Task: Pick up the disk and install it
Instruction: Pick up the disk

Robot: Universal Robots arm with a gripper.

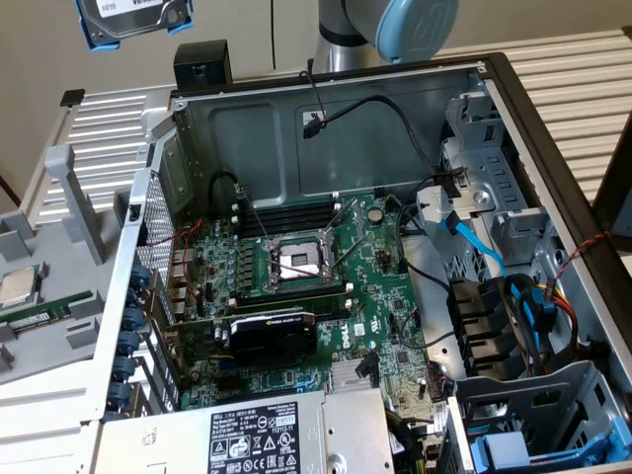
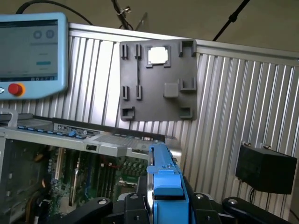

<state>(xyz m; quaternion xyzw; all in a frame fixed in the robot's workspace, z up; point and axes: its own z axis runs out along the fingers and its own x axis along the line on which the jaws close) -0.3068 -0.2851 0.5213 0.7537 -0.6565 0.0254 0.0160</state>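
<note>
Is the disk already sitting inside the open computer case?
No: the disk is up in the air beyond the computer case, at the exterior view's top left.

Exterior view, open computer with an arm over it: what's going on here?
The robot arm's pincer is closed on the blue-framed disk and holds it in the air at the exterior view's upper left, outside the open computer case. The disk is not installed yet.
</note>
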